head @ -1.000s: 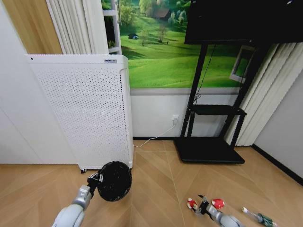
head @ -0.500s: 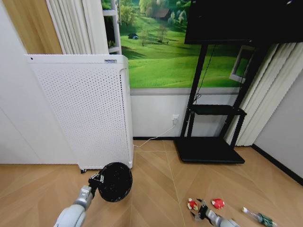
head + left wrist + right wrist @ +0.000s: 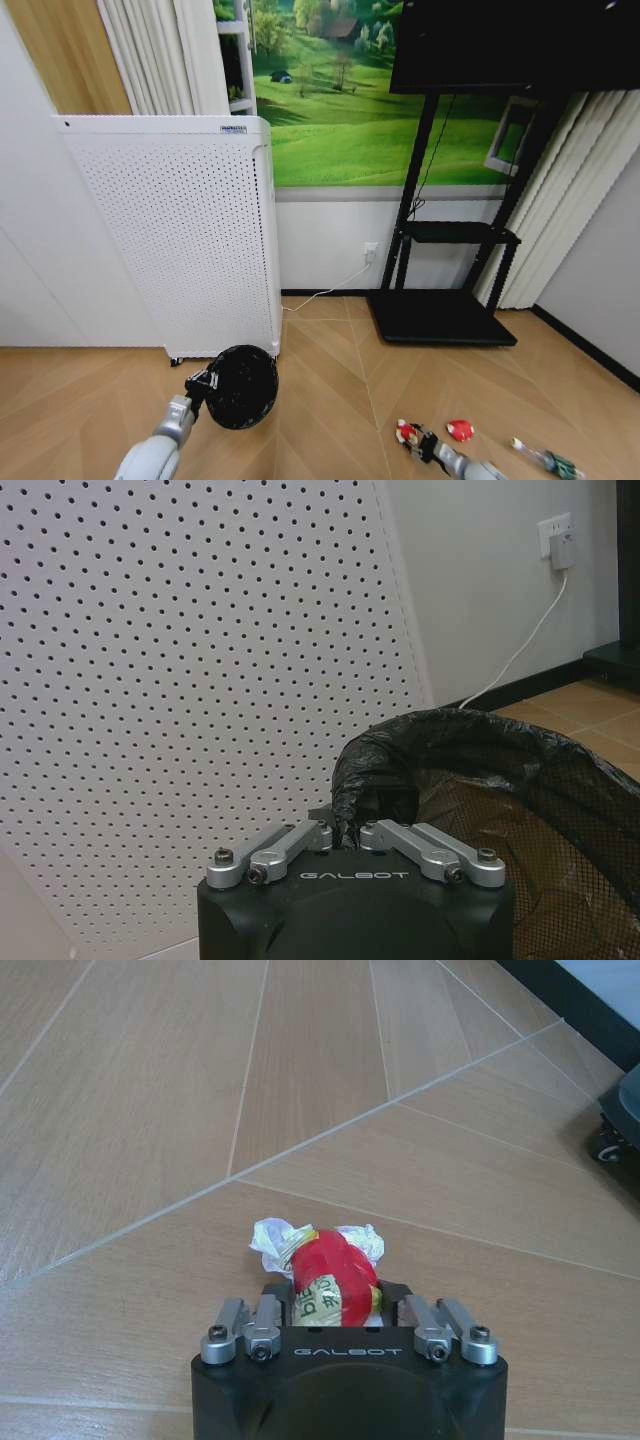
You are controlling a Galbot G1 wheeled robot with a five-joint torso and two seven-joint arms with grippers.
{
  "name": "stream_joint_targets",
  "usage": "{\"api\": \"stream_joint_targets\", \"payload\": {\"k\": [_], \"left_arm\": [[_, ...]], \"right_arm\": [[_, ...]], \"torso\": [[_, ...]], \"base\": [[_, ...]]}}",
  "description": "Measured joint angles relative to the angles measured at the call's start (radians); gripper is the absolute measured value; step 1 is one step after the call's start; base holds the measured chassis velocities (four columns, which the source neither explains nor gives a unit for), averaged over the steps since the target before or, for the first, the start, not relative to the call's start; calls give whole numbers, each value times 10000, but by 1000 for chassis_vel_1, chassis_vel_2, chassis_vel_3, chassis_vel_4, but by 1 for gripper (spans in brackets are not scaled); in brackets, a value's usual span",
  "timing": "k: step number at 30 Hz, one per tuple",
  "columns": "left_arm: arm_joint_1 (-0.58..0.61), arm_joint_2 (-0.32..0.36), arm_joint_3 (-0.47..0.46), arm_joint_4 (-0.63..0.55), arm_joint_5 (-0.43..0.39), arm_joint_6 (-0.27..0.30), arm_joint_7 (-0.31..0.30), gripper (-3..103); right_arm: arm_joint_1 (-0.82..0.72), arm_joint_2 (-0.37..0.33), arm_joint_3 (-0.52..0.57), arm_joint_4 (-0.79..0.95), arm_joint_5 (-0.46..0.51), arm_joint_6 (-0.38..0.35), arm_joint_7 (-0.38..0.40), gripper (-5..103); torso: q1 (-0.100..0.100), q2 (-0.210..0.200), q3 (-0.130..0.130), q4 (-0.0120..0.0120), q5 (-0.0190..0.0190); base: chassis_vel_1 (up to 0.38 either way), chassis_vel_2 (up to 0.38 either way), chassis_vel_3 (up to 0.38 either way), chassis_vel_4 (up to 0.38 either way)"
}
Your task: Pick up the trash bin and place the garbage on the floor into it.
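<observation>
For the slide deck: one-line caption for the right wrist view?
Right gripper closing on a red-and-white scrap above the wood floor.

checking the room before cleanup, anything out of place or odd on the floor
Yes: litter on the wood floor. A red-and-white scrap and a green-and-white bottle piece lie loose; the right gripper is closing on another red scrap. The left gripper holds the trash bin.

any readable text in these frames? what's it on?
"GALBOT": on the left gripper housing, which grips the trash bin rim.
"GALBOT": on the right gripper housing, closing on a red-and-white scrap.
Print on that scrap's label: too blurred to read.
Small label on the white perforated appliance: too small to read.
</observation>
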Motion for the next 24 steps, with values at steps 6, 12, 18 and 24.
{"api": "stream_joint_targets", "payload": {"k": [6,12,18,24], "left_arm": [[0,-1,0,5,1,-3,3,6],[-19,0,-3,67,17,-30,10,6],[-620,-157,331,327,13,-32,9,6],[-2440,-493,1550,885,-185,233,-156,6]], "right_arm": [[0,4,18,-3,6,4,-7,41],[-15,9,64,-3,19,18,-15,30],[-427,-387,608,1196,494,-7,-18,30],[-1560,-1455,1939,4292,1852,-98,-93,30]], "torso": [[0,0,0,0,0],[0,0,0,1,0],[0,0,0,2,-1],[0,0,0,-2,1]], "base": [[0,0,0,0],[0,0,0,0],[0,0,0,0],[0,0,0,0]]}}
